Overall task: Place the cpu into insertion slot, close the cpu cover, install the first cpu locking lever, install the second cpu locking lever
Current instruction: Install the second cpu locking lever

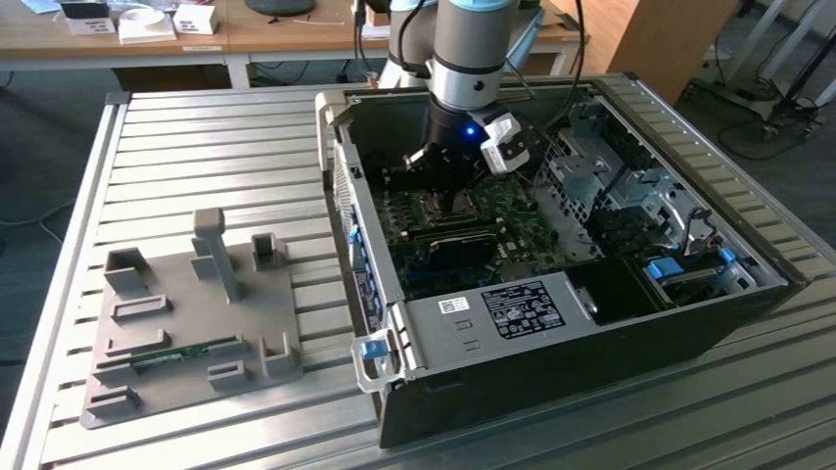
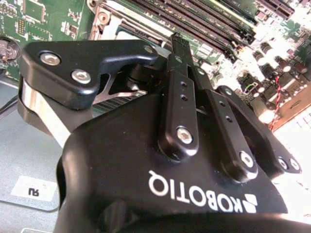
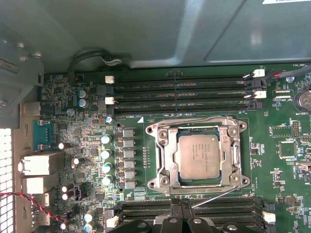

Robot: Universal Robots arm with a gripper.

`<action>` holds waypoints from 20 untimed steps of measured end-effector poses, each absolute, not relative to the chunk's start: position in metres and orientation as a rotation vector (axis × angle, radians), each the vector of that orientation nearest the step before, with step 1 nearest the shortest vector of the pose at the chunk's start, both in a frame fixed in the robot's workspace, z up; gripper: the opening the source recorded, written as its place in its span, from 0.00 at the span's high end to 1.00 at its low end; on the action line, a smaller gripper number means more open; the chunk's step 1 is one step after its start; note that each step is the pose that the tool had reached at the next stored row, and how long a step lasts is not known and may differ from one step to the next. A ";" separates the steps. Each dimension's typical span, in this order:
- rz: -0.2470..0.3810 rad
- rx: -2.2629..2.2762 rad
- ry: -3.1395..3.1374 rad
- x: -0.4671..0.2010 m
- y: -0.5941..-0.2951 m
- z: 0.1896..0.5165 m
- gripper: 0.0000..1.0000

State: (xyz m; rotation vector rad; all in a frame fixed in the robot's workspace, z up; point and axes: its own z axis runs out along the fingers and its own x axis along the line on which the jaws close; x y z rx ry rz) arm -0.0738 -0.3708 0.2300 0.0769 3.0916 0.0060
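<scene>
I see the cpu (image 3: 198, 156) seated in the insertion slot (image 3: 181, 180) with the cpu cover (image 3: 168, 158) down around it. My gripper (image 3: 181, 209), fingers pinched together and empty, hovers beside a thin locking lever (image 3: 214, 195); I'd press squarely and slowly to avoid slipping off.

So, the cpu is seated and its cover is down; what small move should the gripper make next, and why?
Probably press the slanted lever next to the gripper down: the cpu cover already lies over the cpu, but this lever looks unlatched.
</scene>
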 end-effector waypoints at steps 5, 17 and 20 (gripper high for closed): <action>0.006 0.077 3.092 -0.074 -0.371 0.230 0.90; 0.006 0.077 3.091 -0.076 -0.371 0.228 0.90; 0.006 0.077 3.091 -0.077 -0.371 0.228 0.90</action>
